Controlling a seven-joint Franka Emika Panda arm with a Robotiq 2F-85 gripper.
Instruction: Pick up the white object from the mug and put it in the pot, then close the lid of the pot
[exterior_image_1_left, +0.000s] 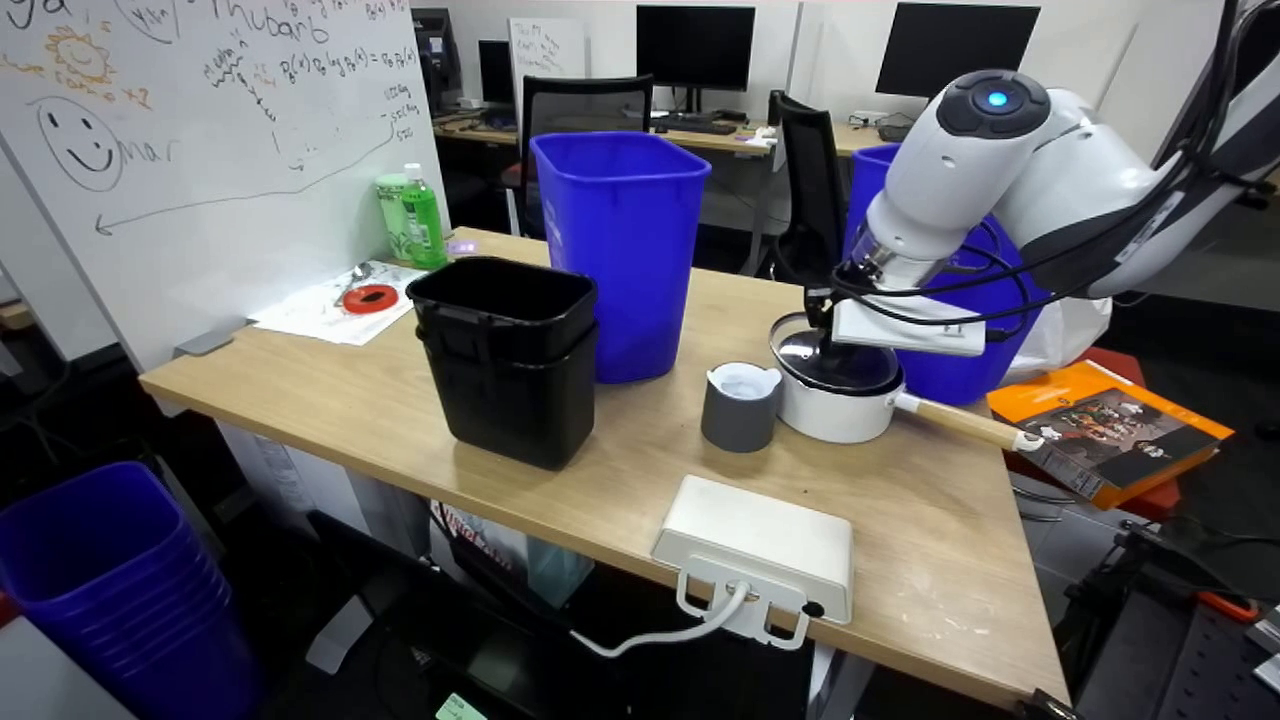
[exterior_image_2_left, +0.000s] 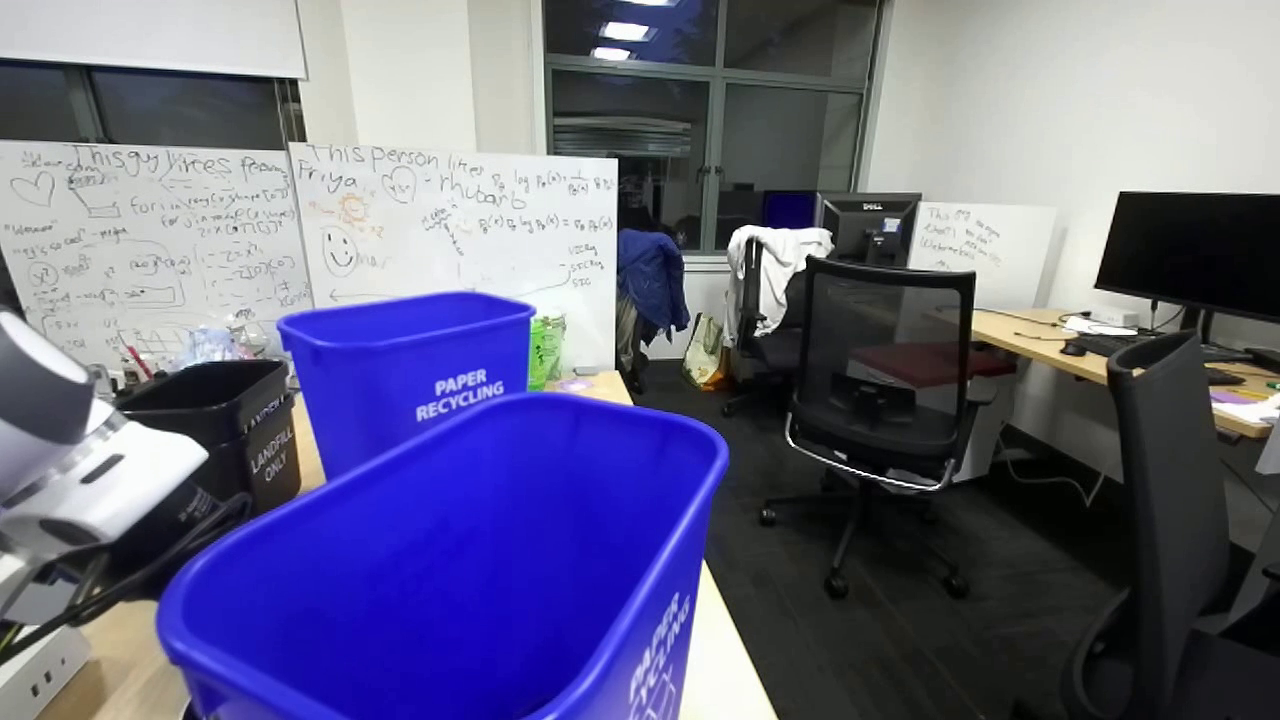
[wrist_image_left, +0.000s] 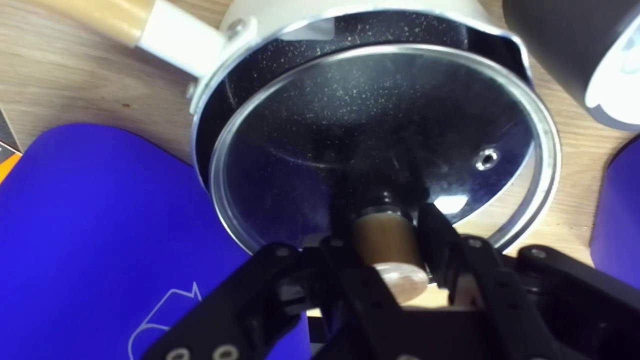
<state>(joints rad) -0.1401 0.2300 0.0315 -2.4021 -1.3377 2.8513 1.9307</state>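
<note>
Wrist view: the lid (wrist_image_left: 370, 135), a round disc of dark-looking glass in a metal rim, lies off centre over the pot (wrist_image_left: 400, 27), its lower-right edge reaching past the pot's rim; whether the two touch, I cannot tell. Its short wooden knob (wrist_image_left: 385, 232) points toward the bottom of the view, and the claw (wrist_image_left: 389, 235) pinches it from both sides. The pot's long axis follows its handle (wrist_image_left: 175, 42) (pale wood with a white sleeve), running to the upper left. Inside, the pot is black with white speckles.

In an exterior view, the pot, white outside, stands upright on the wooden desk (exterior_image_1_left: 640, 450), handle pointing right. The dark grey mug (exterior_image_1_left: 738, 422) stands upright just beside it, with a white object (exterior_image_1_left: 743, 380) at its mouth.

In an exterior view, a blue bin (exterior_image_2_left: 450, 560) fills the foreground, part of the robot arm (exterior_image_2_left: 35, 380) at left.
</note>
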